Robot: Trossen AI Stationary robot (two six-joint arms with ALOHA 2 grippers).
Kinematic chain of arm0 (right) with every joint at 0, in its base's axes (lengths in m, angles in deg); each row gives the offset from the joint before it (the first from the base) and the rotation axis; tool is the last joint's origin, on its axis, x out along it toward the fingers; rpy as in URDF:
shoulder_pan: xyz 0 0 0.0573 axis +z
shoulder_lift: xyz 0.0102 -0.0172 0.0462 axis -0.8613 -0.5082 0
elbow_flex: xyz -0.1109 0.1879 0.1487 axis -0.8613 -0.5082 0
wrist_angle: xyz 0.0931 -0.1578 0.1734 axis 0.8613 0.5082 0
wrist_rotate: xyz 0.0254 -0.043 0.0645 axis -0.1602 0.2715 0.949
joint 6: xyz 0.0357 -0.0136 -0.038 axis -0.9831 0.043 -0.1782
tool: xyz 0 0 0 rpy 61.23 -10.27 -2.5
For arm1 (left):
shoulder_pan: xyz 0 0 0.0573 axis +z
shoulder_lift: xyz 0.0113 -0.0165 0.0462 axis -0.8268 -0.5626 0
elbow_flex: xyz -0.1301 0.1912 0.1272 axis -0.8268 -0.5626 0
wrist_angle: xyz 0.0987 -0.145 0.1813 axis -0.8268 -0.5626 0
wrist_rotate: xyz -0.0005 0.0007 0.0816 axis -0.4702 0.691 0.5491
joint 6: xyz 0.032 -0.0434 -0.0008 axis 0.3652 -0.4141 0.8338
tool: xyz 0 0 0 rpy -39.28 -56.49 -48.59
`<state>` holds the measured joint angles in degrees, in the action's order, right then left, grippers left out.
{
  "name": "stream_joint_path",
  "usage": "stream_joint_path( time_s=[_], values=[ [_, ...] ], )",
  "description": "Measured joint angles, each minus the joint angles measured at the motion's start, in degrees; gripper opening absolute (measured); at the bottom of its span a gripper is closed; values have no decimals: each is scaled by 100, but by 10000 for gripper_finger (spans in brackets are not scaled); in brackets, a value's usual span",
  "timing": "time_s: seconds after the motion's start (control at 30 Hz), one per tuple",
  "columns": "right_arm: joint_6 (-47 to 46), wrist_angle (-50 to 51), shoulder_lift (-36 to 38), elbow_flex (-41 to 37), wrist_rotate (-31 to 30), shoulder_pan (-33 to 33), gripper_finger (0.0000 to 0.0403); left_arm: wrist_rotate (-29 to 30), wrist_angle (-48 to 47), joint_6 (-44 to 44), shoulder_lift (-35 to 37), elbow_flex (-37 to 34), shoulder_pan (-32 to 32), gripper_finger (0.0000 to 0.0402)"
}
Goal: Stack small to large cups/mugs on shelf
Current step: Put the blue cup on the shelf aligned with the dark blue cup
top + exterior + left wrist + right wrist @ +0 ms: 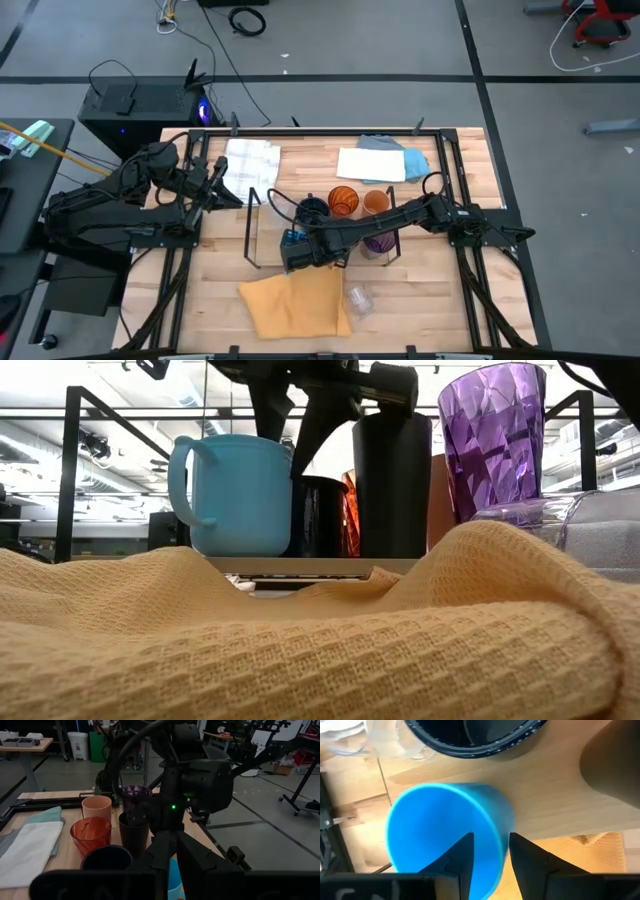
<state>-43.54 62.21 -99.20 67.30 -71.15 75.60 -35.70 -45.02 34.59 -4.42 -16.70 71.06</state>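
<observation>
The bright blue handled mug (292, 240) (245, 495) stands upright on the shelf (268, 225), a light-wood board in a black wire frame. Behind it are the navy mug (106, 857), the black cup (392, 485), two orange cups (343, 200) (376, 202) and the purple cup (495, 435). A clear glass (358, 298) lies on the table. My right gripper (490, 845) reaches across the shelf and is part open at the blue mug. My left gripper (222, 188) waits shut at the shelf's left end. My right gripper is open astride the blue mug's rim (501, 837), one finger (462, 852) inside the mug and the other (520, 852) outside its wall. The fingers come from above, pointing down. The mug is upright, its base on the shelf board (300, 565).
A yellow waffle cloth (295, 305) lies at the near edge, filling the low view's foreground (320, 640). White (250, 158) and white-and-blue folded cloths (385, 160) lie at the far edge. The shelf's left half has bare board. The other cups stand close to the right arm.
</observation>
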Motion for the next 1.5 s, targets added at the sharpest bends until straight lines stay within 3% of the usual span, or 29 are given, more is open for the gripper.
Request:
stream_joint_path(
  time_s=[0.6, 0.87, 1.03, 1.5],
  values=[
    [24, 454, 145, 338, -11, 37, 130, -2, -28, -2, 4, 0, 1, 35],
    [166, -326, 162, 335, -247, 87, 130, 0, -55, 91, 4, 0, 0, 38],
    [294, -214, 162, 335, -378, 2, 130, 0, -52, 94, 4, 0, 0, 40],
    [944, -365, 162, 333, 192, -374, 130, 0, -51, 136, 4, -1, 0, 41]
  ],
)
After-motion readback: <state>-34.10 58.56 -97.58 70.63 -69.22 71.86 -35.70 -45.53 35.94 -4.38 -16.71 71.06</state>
